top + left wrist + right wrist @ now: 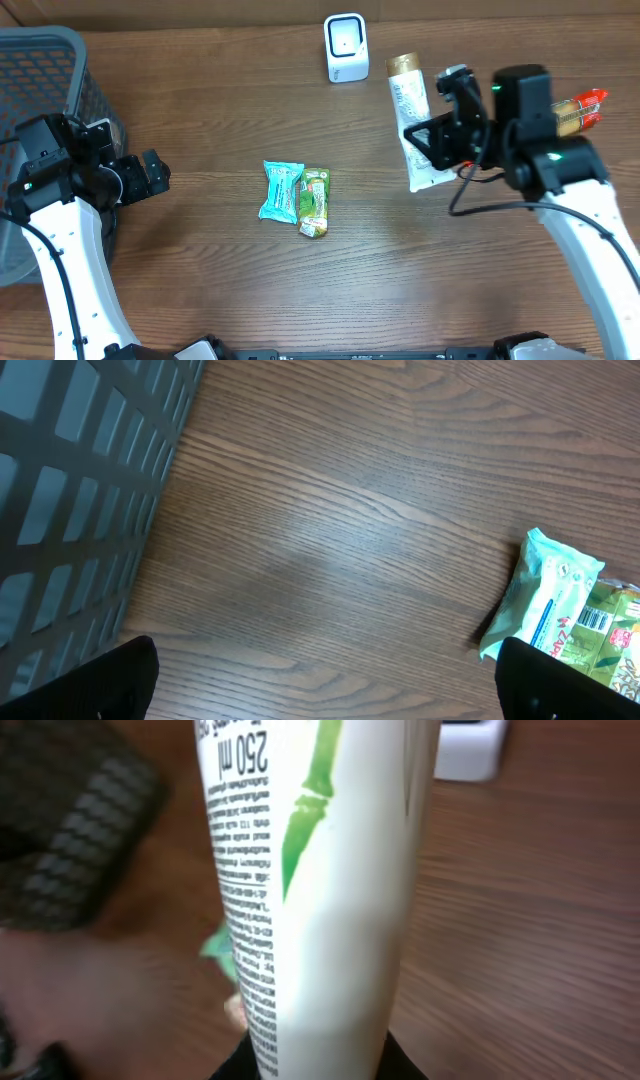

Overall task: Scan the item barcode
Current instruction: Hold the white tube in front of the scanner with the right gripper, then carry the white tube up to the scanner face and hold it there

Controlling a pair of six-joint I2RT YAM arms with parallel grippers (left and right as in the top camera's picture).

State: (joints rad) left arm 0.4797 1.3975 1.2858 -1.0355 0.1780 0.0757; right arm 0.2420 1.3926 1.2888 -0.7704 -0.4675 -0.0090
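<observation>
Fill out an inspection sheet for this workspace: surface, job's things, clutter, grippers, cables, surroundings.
Surface: wooden table, no spills seen.
Job's things: white tube with a gold cap, gripped near its middle; white scanner at the far edge, left of the tube's cap.
Clutter: teal packet and green packet side by side, touching, mid-table; red packet at the right, partly hidden by the arm; dark mesh basket at the left edge.
Grippers: left gripper open and empty, beside the basket; right gripper shut on the tube.
Cables: black cable loops beside the right arm.
Surroundings: nothing seen.
</observation>
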